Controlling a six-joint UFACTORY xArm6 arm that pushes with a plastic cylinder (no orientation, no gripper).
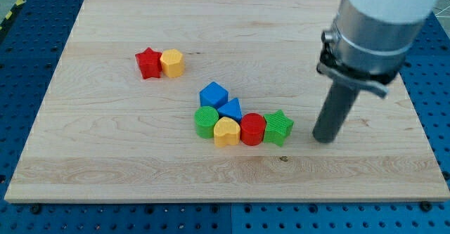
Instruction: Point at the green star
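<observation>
The green star (278,127) lies on the wooden board at the right end of a cluster of blocks. My tip (323,138) rests on the board just right of the green star, a short gap apart from it. The dark rod rises from the tip to a grey cylinder at the view's top right.
Left of the green star sit a red cylinder (252,129), a yellow heart (226,131) and a green cylinder (207,121). A blue cube (213,95) and a blue triangle (231,109) sit behind them. A red star (148,62) and a yellow hexagon (172,63) lie at the upper left.
</observation>
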